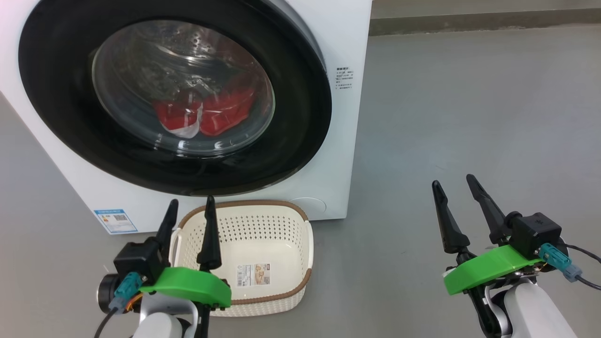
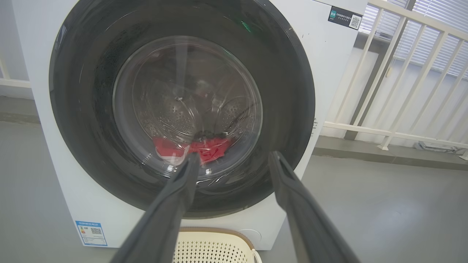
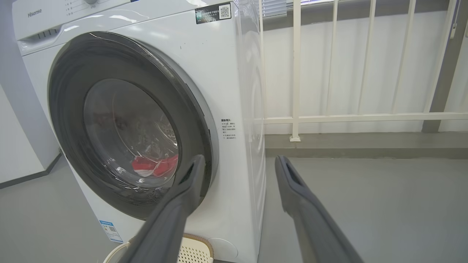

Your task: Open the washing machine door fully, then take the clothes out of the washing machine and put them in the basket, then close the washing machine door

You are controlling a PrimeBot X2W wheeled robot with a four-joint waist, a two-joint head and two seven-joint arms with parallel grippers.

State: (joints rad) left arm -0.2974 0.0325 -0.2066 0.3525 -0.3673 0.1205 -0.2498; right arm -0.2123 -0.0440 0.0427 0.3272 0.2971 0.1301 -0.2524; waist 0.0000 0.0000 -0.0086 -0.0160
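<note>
**A:** Which step is in hand?

**B:** The first, not yet begun. The large round door with glossy black rim and bulging glass window (image 1: 56,84) looks shut against the big white boxy front-loading washing machine (image 1: 342,141). The two small bright red fabric garments (image 1: 202,115) lie low in the drum, behind the glass.

**A:** Grippers?

**B:** The left gripper (image 1: 192,199) and right gripper (image 1: 452,179) are both spread wide and hold nothing. The left is at the small cream perforated plastic basket (image 1: 263,230). The right is well off to the machine's right.

**A:** Next move?

**B:** Judged: hook a finger behind the door's edge and swing it fully out. The hinge side cannot be told.

**A:** Surface, room?

**B:** A smooth grey floor (image 1: 469,103). The empty basket stands on it just before the machine. A white railing (image 3: 296,73) runs behind.
</note>
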